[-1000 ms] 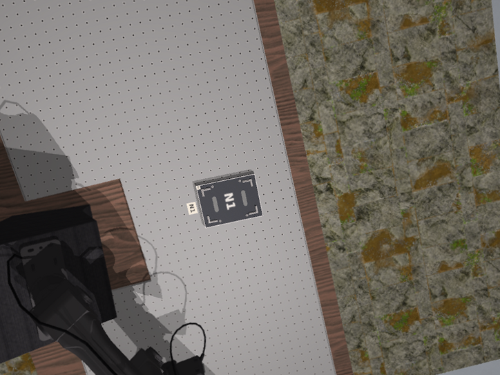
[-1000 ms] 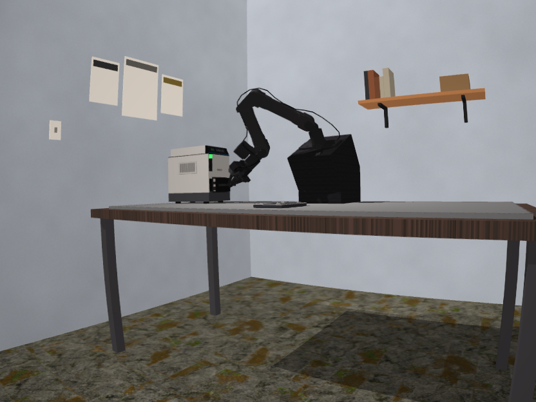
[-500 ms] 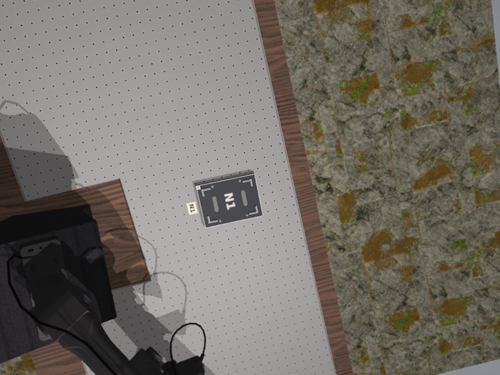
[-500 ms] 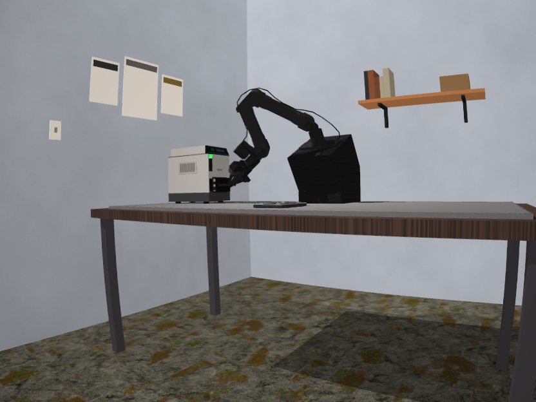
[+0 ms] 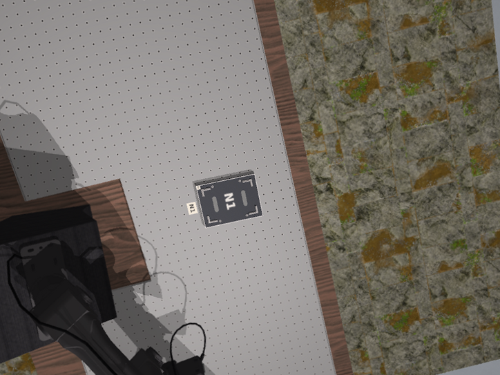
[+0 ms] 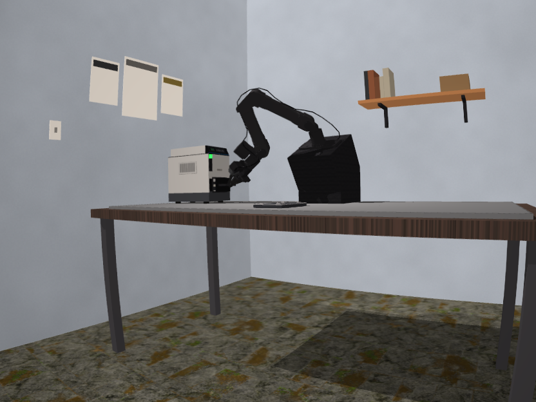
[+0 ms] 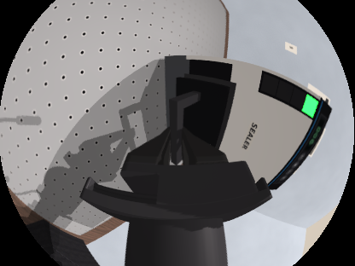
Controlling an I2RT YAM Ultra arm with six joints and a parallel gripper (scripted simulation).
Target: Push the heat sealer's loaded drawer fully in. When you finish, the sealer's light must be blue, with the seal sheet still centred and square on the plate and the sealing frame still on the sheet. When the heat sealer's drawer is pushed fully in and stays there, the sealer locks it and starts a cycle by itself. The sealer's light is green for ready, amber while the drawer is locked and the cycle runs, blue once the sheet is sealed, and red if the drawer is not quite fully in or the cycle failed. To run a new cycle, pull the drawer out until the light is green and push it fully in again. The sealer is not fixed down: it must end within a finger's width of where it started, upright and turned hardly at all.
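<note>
The beige heat sealer (image 6: pixel 190 175) (image 7: pixel 251 126) stands on the perforated table top at the far left. Its light (image 6: pixel 210 156) (image 7: pixel 310 105) is green. The dark drawer front (image 6: pixel 220 185) (image 7: pixel 201 104) sticks out a little from the sealer's face. My gripper (image 6: pixel 232 180) (image 7: pixel 176 130) is right at the drawer front, shut on the drawer's level handle (image 7: pixel 183 102). The plate, seal sheet and sealing frame are hidden from every view. The sealer is outside the overhead view.
A flat dark pad marked N1 (image 5: pixel 230 199) (image 6: pixel 279 204) lies on the table top right of the sealer. The arm's black base box (image 5: pixel 4 297) (image 6: pixel 325 172) stands behind it. The table's wooden edge (image 5: pixel 294 129) runs along the front.
</note>
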